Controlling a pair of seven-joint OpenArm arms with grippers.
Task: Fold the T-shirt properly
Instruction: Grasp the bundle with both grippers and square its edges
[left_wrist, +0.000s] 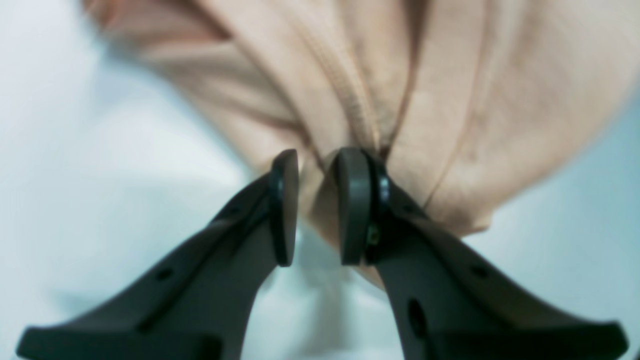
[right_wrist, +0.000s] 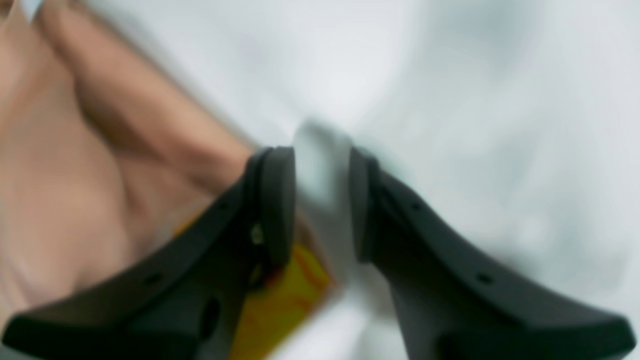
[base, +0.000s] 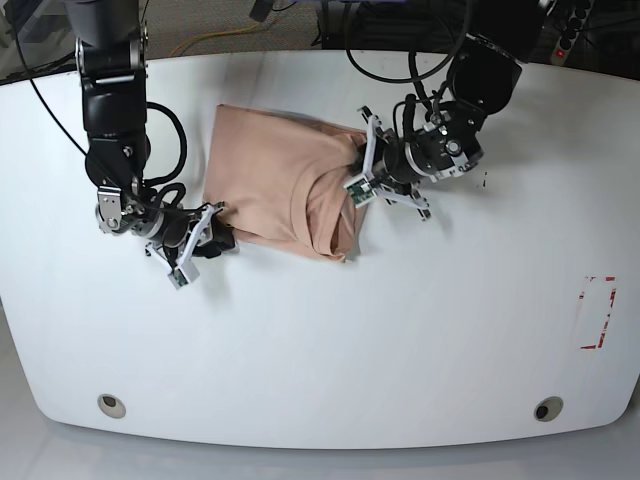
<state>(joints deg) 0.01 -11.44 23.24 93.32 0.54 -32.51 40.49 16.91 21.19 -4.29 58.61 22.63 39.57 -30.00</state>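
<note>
I have the T-shirt (base: 275, 180) lying partly folded on the white counter (base: 400, 330), toward the far edge and a little to the left of the middle as the base view shows it. Its near-right part is bunched and gathered up rather than flat.

I judge I am in the middle of a fold: the left claw (left_wrist: 315, 205) has a pinch of peach cloth, seam and all, running up between its pads, so it is closed narrowly on the T-shirt at the garment's right side in the base view. That arm reaches in from the far right corner, wrist bent down and turned toward the cloth.

The right claw (right_wrist: 322, 200) sits at the shirt's near-left edge. Its jaws stand a little apart, and in the wrist view I see only blurred white between the pads, with the peach cloth and something yellow off to one side. It holds no fabric. That arm comes down from the far left corner, forearm nearly vertical, wrist low and angled toward the shirt.

Next, I would carry the pinched side across the body of the shirt and lay it flat, keeping the layers from dragging.
</note>
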